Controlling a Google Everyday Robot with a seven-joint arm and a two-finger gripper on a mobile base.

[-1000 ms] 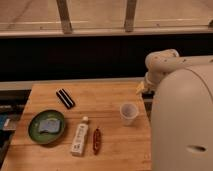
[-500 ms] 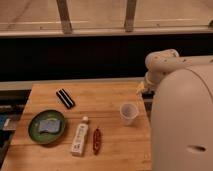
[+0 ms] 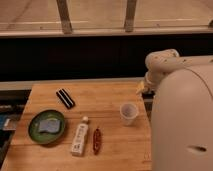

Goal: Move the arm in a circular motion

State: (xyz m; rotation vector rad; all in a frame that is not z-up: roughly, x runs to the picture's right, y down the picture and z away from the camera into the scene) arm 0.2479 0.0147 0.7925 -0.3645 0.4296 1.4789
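The cream-white arm (image 3: 182, 110) fills the right side of the camera view, its rounded segments bending from the large near body up to an elbow (image 3: 161, 61) and back down. The gripper (image 3: 142, 89) is a small yellowish-tan tip at the arm's end. It hangs over the far right edge of the wooden table (image 3: 107, 102), a little beyond and to the right of a clear plastic cup (image 3: 129, 113). It holds nothing that I can see.
On the table: a black rectangular object (image 3: 65, 98) at back left, a green plate with a blue sponge (image 3: 47, 125) at front left, a white bottle (image 3: 80, 137) lying down, a reddish-brown snack packet (image 3: 97, 140) beside it. A dark wall and railing run behind.
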